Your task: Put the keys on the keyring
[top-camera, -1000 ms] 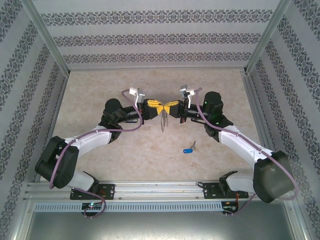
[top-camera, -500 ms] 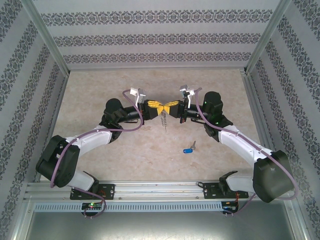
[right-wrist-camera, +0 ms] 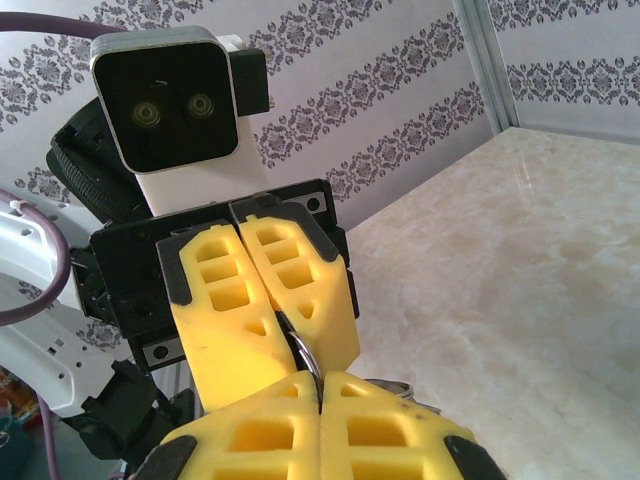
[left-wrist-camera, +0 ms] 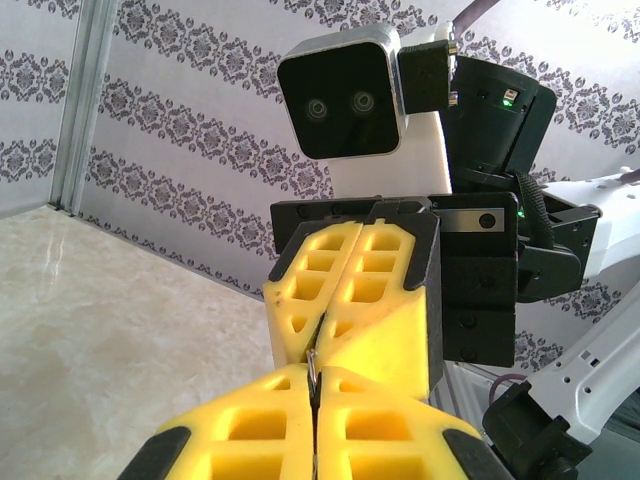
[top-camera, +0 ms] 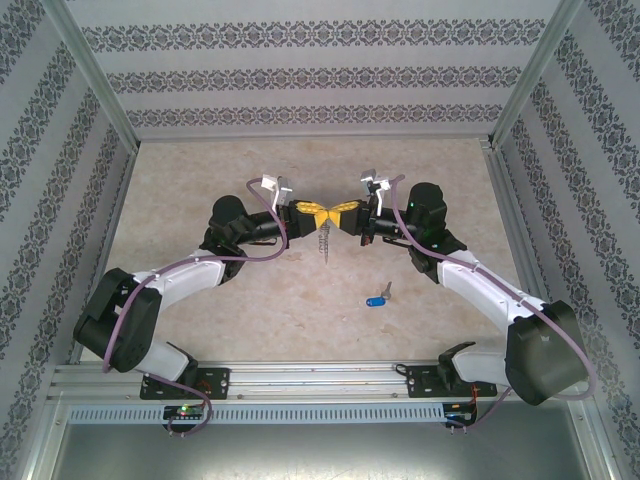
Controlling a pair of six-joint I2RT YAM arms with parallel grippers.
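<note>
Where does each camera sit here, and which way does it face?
Top external: above and behind the bases, looking down on the table; both arms show, left gripper and right gripper tip to tip on the keyring, key lying nearer.
Left wrist: on the left arm, facing the right gripper past its own yellow fingers.
Right wrist: on the right arm, facing the left gripper likewise.
Shared: both wrist views catch the keyring between the meeting tips.

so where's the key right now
In the top view the key lies loose on the table, right of centre, toward the near edge from the hanging keyring.
</note>
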